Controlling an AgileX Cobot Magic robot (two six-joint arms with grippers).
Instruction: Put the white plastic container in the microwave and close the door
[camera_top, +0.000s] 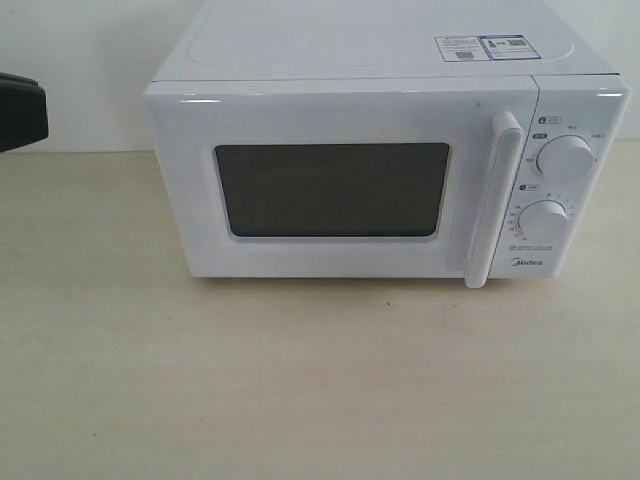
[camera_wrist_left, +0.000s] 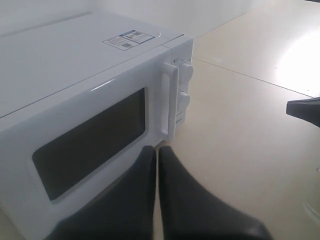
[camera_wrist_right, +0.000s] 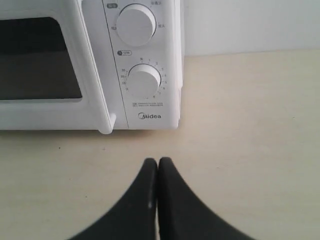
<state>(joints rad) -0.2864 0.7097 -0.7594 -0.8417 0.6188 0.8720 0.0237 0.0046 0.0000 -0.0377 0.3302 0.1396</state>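
Left gripper (camera_wrist_left: 157, 148) had its fingers pressed together, empty, well clear of the door (camera_wrist_left: 90, 140). Right gripper (camera_wrist_right: 158, 161) was likewise closed and empty, facing the knob panel. White plastic container was not visible; the dark window hid the cavity. Door sat flush on the microwave (camera_top: 380, 100), upper centre of the exterior view. If loading remained, hook the handle (camera_top: 497, 200), right of centre, and pull in an arc. Readable: "Midea" (camera_wrist_right: 150, 116). Top stickers (camera_top: 482, 47) illegible.

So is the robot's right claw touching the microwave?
Apart. The right wrist view shows a strip of table between the front of the microwave and the tips of the shut right gripper.
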